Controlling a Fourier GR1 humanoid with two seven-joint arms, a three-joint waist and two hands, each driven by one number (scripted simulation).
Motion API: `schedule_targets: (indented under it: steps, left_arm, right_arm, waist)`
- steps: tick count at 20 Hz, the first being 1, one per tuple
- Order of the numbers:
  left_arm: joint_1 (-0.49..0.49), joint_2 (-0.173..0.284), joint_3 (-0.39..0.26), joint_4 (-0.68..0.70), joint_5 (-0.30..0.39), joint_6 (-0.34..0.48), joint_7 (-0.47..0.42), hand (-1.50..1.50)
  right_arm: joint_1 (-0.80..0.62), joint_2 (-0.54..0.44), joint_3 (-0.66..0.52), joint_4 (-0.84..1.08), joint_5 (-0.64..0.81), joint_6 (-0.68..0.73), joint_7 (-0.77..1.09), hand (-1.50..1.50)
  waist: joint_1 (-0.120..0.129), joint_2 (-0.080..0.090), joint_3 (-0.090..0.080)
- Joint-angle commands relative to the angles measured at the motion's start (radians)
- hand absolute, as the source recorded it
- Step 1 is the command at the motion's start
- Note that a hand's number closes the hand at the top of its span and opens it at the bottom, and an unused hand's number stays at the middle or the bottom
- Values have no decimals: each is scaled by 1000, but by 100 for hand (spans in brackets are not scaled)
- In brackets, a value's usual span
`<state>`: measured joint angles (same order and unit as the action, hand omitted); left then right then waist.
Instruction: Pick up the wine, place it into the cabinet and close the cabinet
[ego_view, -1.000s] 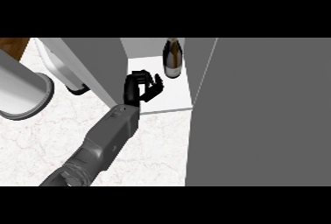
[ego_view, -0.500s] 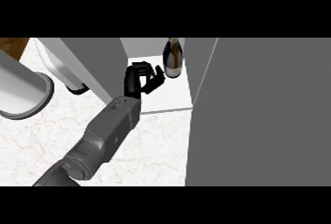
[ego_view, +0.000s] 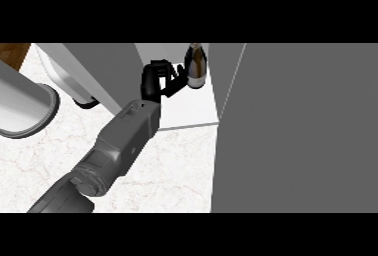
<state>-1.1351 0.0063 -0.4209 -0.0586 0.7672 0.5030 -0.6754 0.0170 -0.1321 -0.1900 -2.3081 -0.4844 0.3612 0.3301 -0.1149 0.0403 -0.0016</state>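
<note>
The wine bottle (ego_view: 196, 65), dark with a pale label, stands upright at the back of the open cabinet, on its white floor (ego_view: 190, 109). My left hand (ego_view: 160, 81) is inside the cabinet just left of the bottle. Its fingers are curled inward, their tips close beside the bottle's side and not wrapped round it. The grey forearm runs down to the lower left of the view. My right hand does not show.
The cabinet's big grey door (ego_view: 295, 130) stands open and fills the right side. The cabinet's left wall (ego_view: 103, 70) is beside my arm. A round grey pot (ego_view: 26, 112) sits at the left on the marble counter (ego_view: 177, 165).
My left hand has moved a little farther into the cabinet, closer to the bottle's side. The bottle has stayed upright in the same place.
</note>
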Motion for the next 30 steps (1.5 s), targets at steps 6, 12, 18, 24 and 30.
schedule_targets:
  steps: [6, 12, 18, 24, 30]
  left_arm:
    - [-68, 25, 15, 49, -5, 37, 11, 150]
    - [-63, 42, 1, 58, -25, 65, 27, -150]
    - [-60, 48, -23, 58, -54, 122, 73, -150]
    - [-31, 84, -29, 59, -67, 71, 107, -150]
    - [-13, 62, -10, 58, -54, 128, 46, -150]
  right_arm:
    - [4, -9, -2, 11, -5, 17, -2, -150]
    - [29, -13, 6, -33, -12, 31, 1, -150]
    - [18, 3, 21, -46, 6, 4, 11, -150]
    - [26, 10, 13, -7, 14, 20, -20, -150]
    - [1, -5, 3, -7, 8, 17, -15, -150]
  waist:
    - [5, 5, 0]
    - [-9, 7, 0]
    - [-20, 12, 0]
    - [-6, 12, 0]
    - [-3, 13, -1]
